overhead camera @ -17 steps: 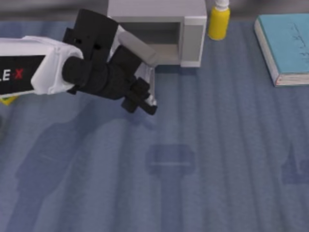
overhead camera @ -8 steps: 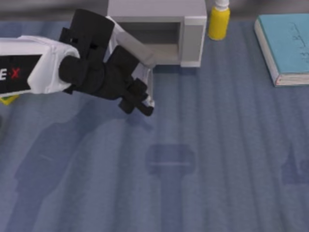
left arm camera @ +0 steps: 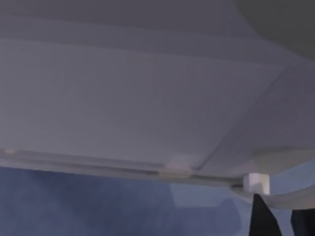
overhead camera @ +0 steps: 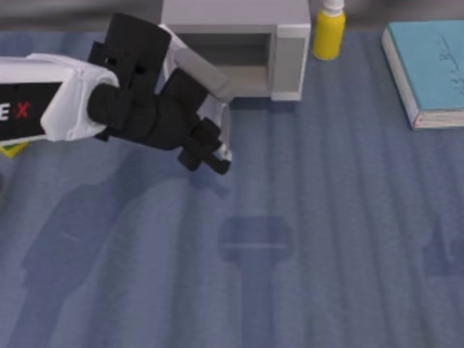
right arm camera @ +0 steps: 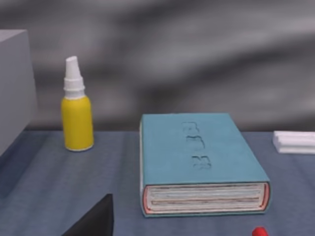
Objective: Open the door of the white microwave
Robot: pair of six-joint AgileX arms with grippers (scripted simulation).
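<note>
Our left gripper (overhead camera: pixel 214 154) is clamping the free edge of the door (overhead camera: pixel 209 75), which is standing swung wide from the white microwave (overhead camera: pixel 239 45) at the table's (overhead camera: pixel 326 217) far edge, beside a yellow bottle (overhead camera: pixel 328 30)

At your twelve o'clock, against the table's (overhead camera: pixel 333 217) far edge, sits the white microwave (overhead camera: pixel 239 29). The door (overhead camera: pixel 210 76) stands swung out from its front, angling toward five o'clock. Your left gripper (overhead camera: pixel 210 154) sits at the door's outer end, about ten o'clock from the table's centre, its arm reaching in from nine. Just beside the microwave on the right, at one o'clock, stands a bottle (overhead camera: pixel 328 30). Farther right, at two o'clock, a book (overhead camera: pixel 431 69) lies flat, well apart from the bottle.
</note>
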